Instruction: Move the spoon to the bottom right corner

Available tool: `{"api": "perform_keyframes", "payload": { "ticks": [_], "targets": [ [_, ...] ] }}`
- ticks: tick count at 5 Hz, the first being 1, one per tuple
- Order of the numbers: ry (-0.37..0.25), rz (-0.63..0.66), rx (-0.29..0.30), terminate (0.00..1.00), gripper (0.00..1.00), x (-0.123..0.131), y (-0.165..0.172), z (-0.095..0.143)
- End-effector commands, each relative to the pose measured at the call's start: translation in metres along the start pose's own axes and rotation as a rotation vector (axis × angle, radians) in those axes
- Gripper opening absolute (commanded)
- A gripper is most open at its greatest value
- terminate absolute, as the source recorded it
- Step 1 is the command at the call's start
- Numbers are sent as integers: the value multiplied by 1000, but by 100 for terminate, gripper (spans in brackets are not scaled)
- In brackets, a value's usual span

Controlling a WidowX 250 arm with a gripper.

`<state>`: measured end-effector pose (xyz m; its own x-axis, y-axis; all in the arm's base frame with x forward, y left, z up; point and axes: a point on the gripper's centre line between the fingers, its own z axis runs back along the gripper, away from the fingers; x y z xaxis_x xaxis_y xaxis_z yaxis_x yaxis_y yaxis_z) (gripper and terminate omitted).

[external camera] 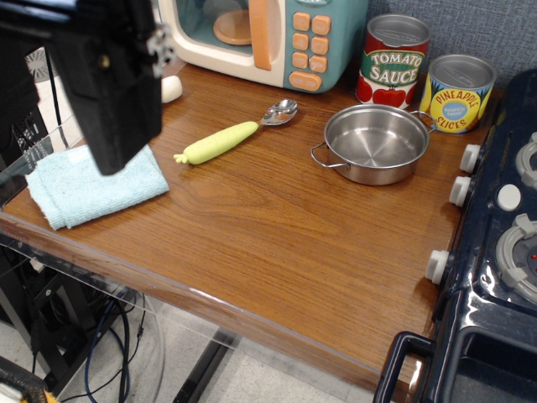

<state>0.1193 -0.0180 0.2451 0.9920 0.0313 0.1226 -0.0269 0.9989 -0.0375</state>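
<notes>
And there's the spoon [237,134], lying flat on the desk [277,243] toward the back, lime-green handle angled down to the left with its frilled tip nearest the cloth, shiny bowl pointing up at the toy microwave [268,38]. Nothing is touching it. Just to its right sits the steel pot [374,143], and behind that the tomato sauce can [393,60] and the pineapple can [459,92]. The bottom right corner [369,336] is bare wood up against the dark blue toy stove [495,277], well apart from the spoon, so the whole carry is yet to come. Now the hazards: that handle is thick and rounded, so a pinch off its middle could roll it or let the heavy bowl end droop out, and a direct line to the corner skirts the pot's near handle, so a low carry could clip it. The stove knobs [457,191] jut over the desk edge too, and a release too near the acrylic rim might send the spoon off. As for the arm, it looms large and dark in the upper left, above the blue towel [88,189], hanging near the lens and well left of the spoon; the claw [126,109] shows only as a black block, so I cannot tell whether its jaws are apart or together.
</notes>
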Motion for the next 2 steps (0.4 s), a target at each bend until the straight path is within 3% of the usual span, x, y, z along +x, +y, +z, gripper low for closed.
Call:
{"api": "perform_keyframes", "payload": {
  "ticks": [1,2],
  "targets": [
    [0,0,0,0,100,0,0,0],
    [-45,7,58,0,100,23,29,-11]
  ]
}}
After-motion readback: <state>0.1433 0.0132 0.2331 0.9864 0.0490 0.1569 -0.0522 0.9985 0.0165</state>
